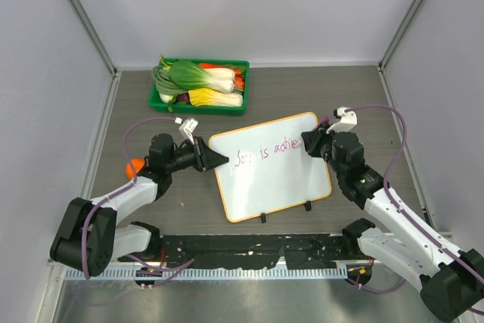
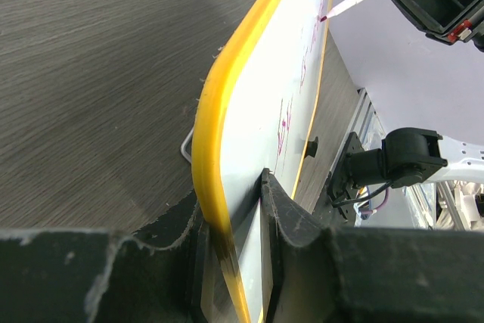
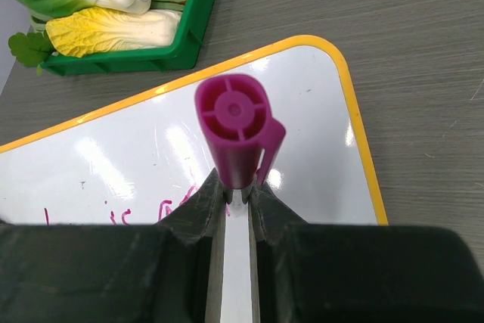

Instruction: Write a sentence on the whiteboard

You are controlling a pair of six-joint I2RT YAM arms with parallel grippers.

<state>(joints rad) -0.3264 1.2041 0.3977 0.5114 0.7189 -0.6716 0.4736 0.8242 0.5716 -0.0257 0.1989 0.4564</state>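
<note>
The whiteboard [image 1: 272, 187], white with an orange-yellow rim and two black feet, stands tilted up at the table centre. Purple-pink handwriting, the sentence [image 1: 266, 152], runs across its upper half in one line. My left gripper [image 1: 218, 159] is shut on the board's left rim [image 2: 215, 209]. My right gripper [image 1: 311, 141] is shut on a marker [image 3: 239, 138] with a magenta cap on its back end, tip at the board near the right end of the writing [image 2: 324, 17]. The writing also shows in the right wrist view [image 3: 121, 215].
A green tray [image 1: 198, 104] of toy vegetables, bok choy and a yellow leafy one, stands behind the board at the back left. An orange ball [image 1: 136, 165] lies by the left arm. Grey walls enclose the table on three sides.
</note>
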